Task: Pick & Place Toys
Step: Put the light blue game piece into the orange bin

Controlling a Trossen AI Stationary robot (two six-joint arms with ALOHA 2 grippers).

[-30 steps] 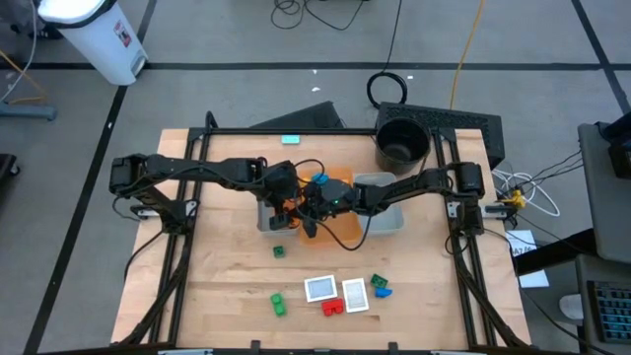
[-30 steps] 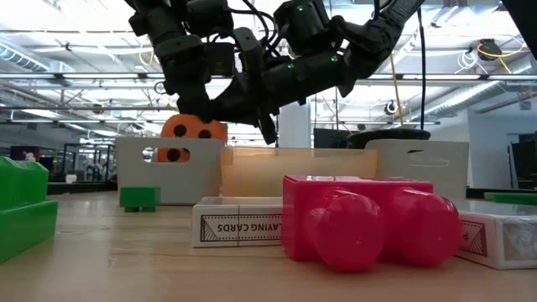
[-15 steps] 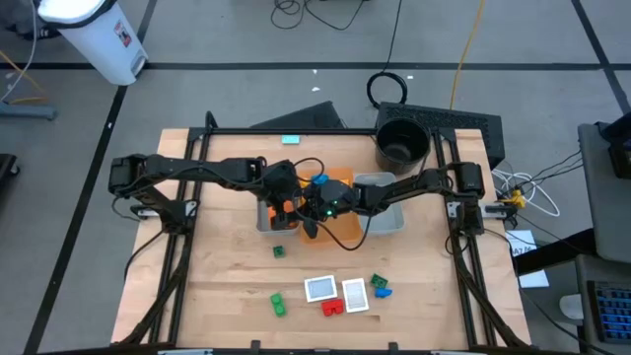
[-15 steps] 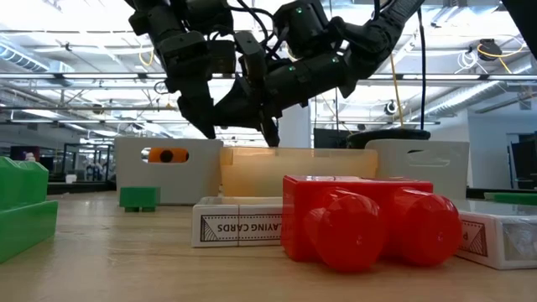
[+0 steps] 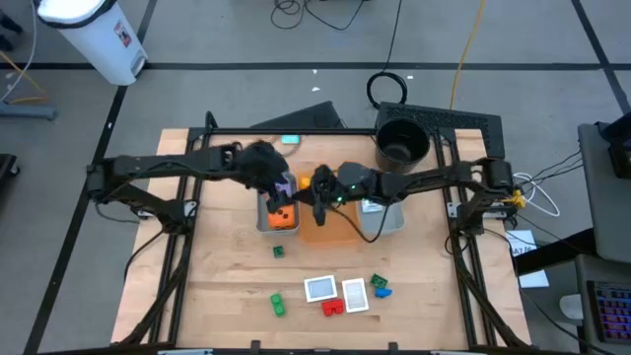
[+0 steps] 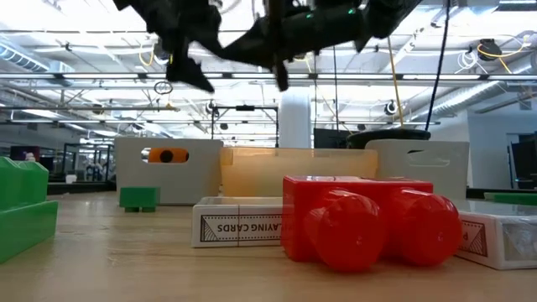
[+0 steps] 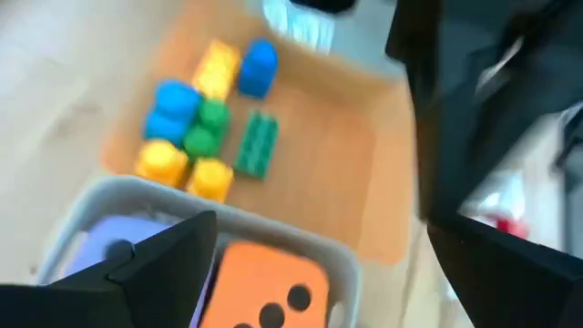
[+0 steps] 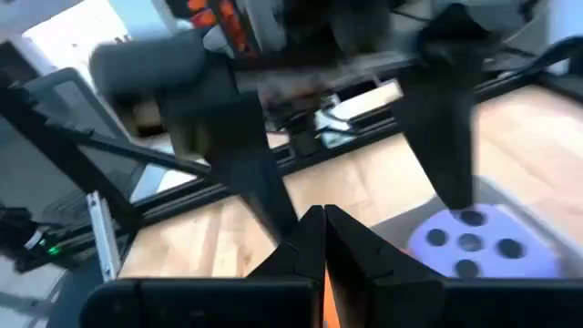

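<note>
Wooden table point(image 5: 227, 286) on a grey shop floor, cables and a white bin around it. Landmark = grey tray point(image 5: 268, 219) mid-table. Nearest the front edge, well clear of that tray: green brick point(image 5: 279, 303), red brick point(image 5: 332, 307), two whitish card boxes point(image 5: 319, 288) side by side, blue/green brick point(image 5: 380, 287); low view shows the red brick point(image 6: 361, 220) right against a "PLAYING CARDS" box point(image 6: 238, 226). Small dark green brick point(image 5: 279, 251) sits alone just in front of the grey tray. In the grey tray: orange spotted die point(image 5: 282, 217), with the purple die point(image 5: 285, 184) behind it; the left wrist view shows both together, the orange die point(image 7: 264, 292) beside the purple one point(image 7: 118, 251). Touching that tray on its right is the orange tray point(image 5: 335, 229); the left wrist view shows a cluster of blue, yellow and green bricks point(image 7: 205, 118) at its far end. Second grey tray point(image 5: 386, 219) next over. Left gripper point(image 5: 279, 189) hangs above the landmark tray, fingers spread wide, holding nothing. Right gripper point(image 5: 318, 200) hangs over the orange tray just beside it, fingers pinched fully together, empty. Black round bucket point(image 5: 401, 141) sits past the trays at the table's back right corner.
</note>
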